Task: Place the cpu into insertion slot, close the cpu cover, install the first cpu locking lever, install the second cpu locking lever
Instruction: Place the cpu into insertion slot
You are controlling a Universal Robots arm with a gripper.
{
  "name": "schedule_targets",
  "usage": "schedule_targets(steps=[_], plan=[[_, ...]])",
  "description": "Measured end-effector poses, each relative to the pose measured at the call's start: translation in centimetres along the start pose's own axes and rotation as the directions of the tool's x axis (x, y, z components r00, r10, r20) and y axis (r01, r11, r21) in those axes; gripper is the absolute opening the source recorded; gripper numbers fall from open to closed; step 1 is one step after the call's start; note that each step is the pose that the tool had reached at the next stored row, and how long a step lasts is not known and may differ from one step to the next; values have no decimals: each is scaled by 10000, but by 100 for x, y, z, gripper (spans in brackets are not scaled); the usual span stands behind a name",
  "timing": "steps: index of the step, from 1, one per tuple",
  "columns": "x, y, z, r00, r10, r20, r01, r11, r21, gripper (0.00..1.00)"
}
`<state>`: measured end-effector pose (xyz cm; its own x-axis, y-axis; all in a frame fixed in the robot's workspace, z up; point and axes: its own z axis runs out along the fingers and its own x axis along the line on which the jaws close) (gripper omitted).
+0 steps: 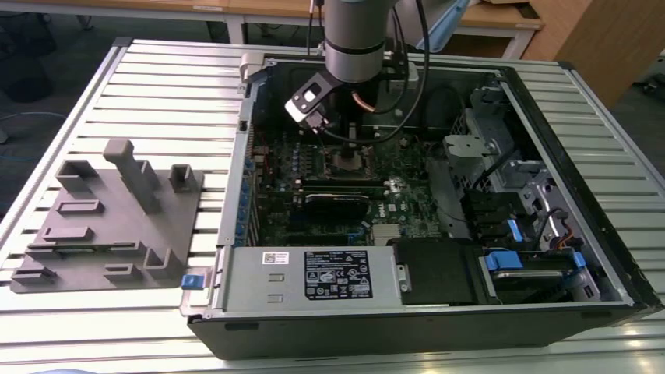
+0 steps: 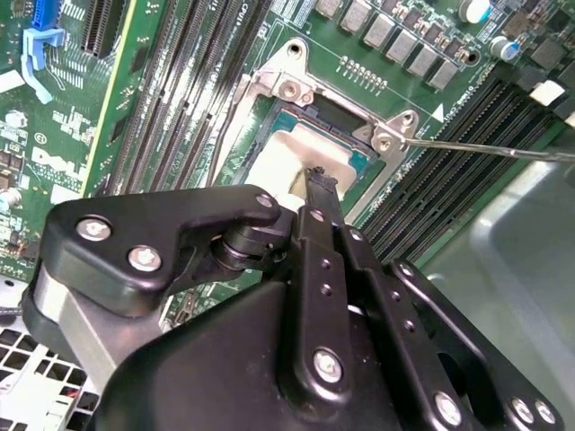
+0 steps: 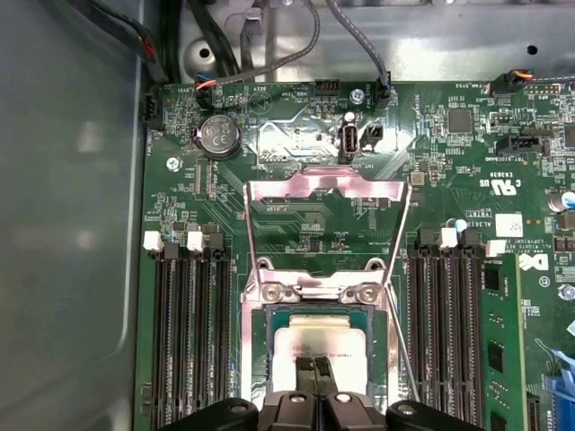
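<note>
The exterior view looks down from high and well back on the slatted table point(image 1: 156, 70) and the open computer case point(image 1: 416, 327), with the arm point(image 1: 353, 39) at the upper middle of the frame. Both wrist views sit close above the green board point(image 3: 296, 224) inside that case: the first wrist view faces nearly straight down past the pincer point(image 3: 313, 364), while the second wrist view looks slantwise at the board from behind the pincer. All three views share the insertion slot point(image 3: 250, 359) and the board around it.
</note>
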<state>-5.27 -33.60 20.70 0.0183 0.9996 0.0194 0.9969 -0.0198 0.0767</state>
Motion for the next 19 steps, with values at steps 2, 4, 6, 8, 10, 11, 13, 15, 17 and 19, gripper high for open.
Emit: schedule_targets(steps=[2,4,6,8,10,11,13,15,17,19], plan=[[1,4,7,10000,1,1,-1,10000,-2,11],[0,4,22,10000,0,6,0,10000,-1,11],[0,3,45,10000,-1,8,1,10000,-2,11],[-1,2,59,10000,-2,14,2,10000,-1,11],[-1,1,61,10000,-2,15,2,10000,0,11],[-1,1,61,10000,-2,16,2,10000,0,11],[-1,1,63,10000,-2,14,2,10000,-2,11],[-1,1,71,10000,-1,13,1,10000,-2,11],[-3,-1,78,10000,-2,22,2,10000,4,11],[-2,-1,80,10000,-1,21,1,10000,3,11]])
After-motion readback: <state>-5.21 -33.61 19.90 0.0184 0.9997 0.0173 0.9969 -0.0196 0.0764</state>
